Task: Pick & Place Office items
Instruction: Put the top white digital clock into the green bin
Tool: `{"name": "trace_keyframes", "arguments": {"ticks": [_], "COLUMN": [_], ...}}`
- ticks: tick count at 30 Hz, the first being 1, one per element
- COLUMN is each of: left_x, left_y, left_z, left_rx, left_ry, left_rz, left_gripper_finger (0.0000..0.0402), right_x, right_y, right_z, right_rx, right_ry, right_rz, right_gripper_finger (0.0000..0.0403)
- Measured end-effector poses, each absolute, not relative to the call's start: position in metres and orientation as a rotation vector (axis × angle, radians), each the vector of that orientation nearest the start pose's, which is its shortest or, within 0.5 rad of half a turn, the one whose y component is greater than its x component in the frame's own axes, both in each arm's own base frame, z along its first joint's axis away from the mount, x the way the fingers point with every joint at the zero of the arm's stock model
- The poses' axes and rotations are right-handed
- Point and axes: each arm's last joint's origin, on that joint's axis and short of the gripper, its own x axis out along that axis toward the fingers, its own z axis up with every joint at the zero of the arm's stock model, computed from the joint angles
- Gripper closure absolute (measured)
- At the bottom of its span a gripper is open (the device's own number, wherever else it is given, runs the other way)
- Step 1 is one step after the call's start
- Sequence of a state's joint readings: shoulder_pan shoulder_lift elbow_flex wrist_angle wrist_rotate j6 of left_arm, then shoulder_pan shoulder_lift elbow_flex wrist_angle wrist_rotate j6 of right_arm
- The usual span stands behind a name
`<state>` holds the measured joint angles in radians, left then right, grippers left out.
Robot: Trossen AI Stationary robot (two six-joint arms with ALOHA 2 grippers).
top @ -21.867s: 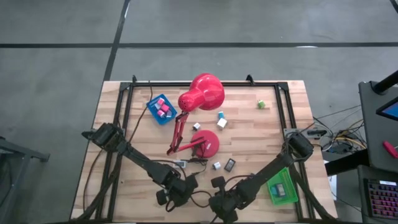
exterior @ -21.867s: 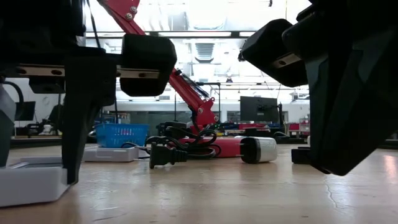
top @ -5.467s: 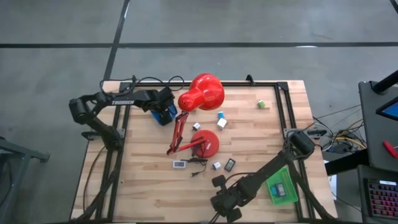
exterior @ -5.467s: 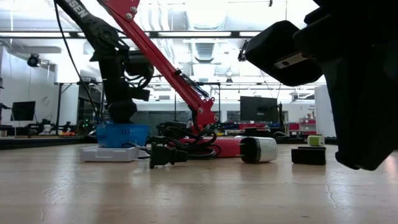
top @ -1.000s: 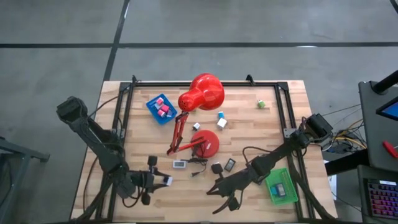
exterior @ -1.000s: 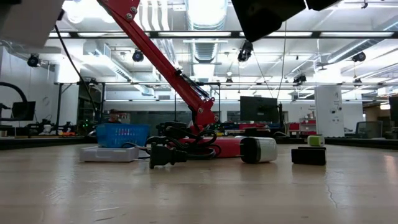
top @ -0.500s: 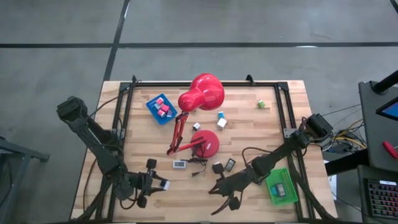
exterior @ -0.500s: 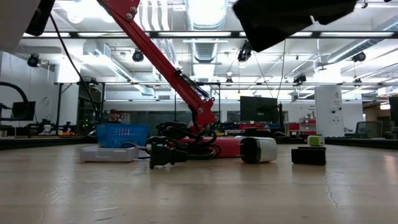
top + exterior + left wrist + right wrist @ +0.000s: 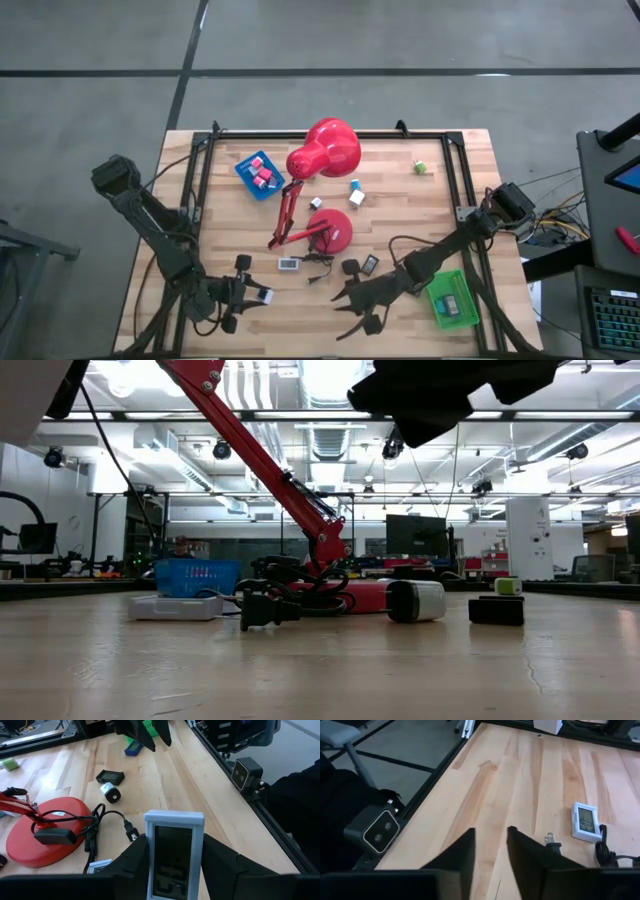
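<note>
Holding a small white flat rectangle (image 9: 173,854) between its jaws, the left gripper (image 9: 252,295) has one item; the right gripper (image 9: 350,308), slightly parted, holds nothing. Many remain.

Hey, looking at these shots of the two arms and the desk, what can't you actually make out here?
- Blue tray: its pieces are too small in the high view to identify.
- Green tray: the right arm partly covers it in the high view.
- Left gripper: holds a white display; its screen is unreadable in the left wrist view.
- Right gripper: empty, jaws apart; the low view shows only a dark bulk cut off at the top edge.
</note>
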<state>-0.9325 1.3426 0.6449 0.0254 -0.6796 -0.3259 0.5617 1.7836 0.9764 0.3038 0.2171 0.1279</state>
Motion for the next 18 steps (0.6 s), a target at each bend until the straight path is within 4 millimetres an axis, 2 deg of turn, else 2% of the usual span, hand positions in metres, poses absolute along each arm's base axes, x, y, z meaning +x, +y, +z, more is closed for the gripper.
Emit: {"name": "trace_keyframes", "arguments": {"ticks": [8, 18], "left_x": [0.1679, 0.1681], "left_y": [-0.1957, -0.1955], "left_z": [0.1929, 0.1931], "left_rx": [0.17, 0.187], "left_ry": [0.496, 0.491], "left_rz": [-0.163, -0.161], "left_gripper_finger": [0.0267, 0.0267], "right_x": [0.3185, 0.3201], "right_y": [0.1937, 0.1959], "right_z": [0.1799, 0.1847], "right_rx": [-0.041, -0.048], "right_ry": [0.491, 0.434], "right_rz": [0.303, 0.32], "right_gripper_finger": [0.019, 0.0126]}}
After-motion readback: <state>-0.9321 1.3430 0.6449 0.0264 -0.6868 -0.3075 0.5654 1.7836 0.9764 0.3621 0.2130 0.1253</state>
